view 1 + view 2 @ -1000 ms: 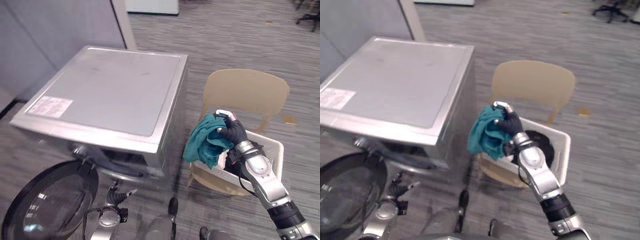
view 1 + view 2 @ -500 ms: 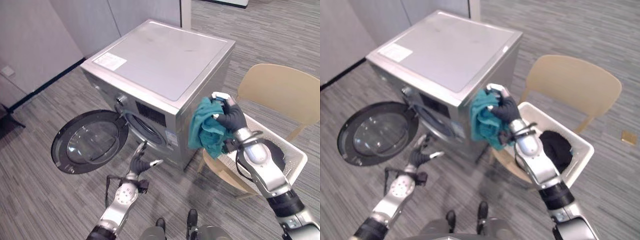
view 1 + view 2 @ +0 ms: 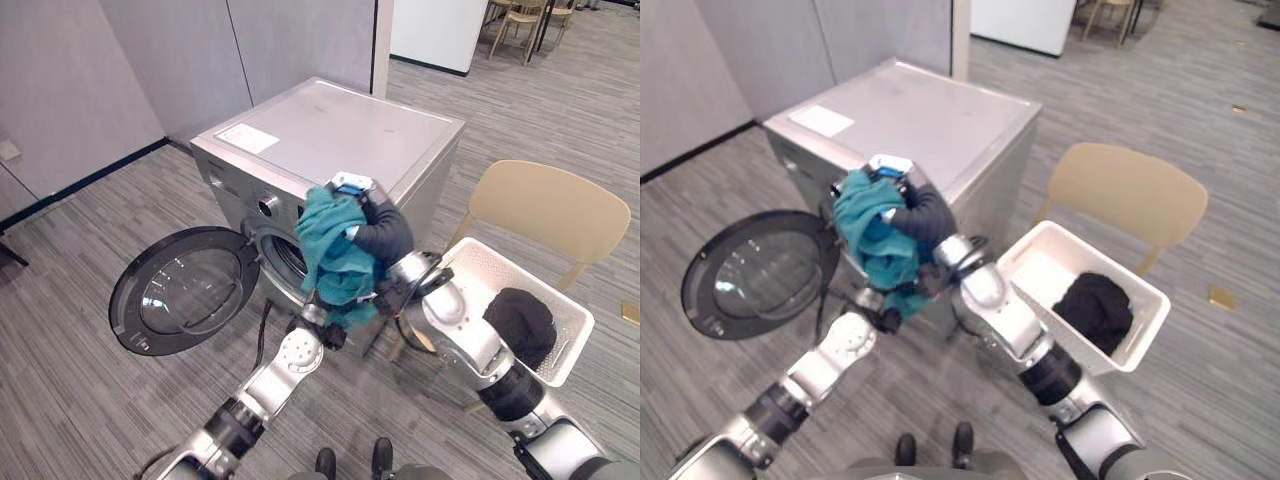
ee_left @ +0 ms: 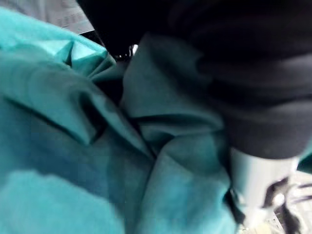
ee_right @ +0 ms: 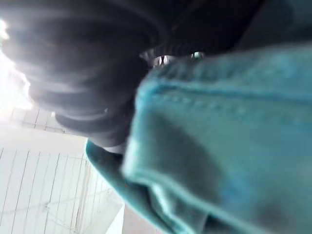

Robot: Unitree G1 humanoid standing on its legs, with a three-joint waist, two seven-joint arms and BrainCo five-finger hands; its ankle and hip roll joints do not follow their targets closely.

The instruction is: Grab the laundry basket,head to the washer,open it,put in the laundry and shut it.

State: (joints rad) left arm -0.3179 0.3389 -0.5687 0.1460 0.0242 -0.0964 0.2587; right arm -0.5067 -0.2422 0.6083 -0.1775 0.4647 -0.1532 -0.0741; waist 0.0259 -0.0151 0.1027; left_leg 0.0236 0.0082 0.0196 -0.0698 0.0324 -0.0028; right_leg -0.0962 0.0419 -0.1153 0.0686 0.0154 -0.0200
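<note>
With the round glass door (image 3: 185, 290) opened, a crumpled teal cloth (image 3: 335, 255) is clamped in the right hand (image 3: 385, 232) before the silver washing machine (image 3: 340, 135), not yet loaded.

Grey striped carpet floor (image 3: 80, 400) under me. Silver washer (image 3: 340, 135) stands on it, its round door (image 3: 180, 290) swung open beside it. Just beside the washer, a tan chair (image 3: 1125, 190) carries my white laundry basket (image 3: 1040, 270); dark garment (image 3: 1095, 305) inside.
</note>
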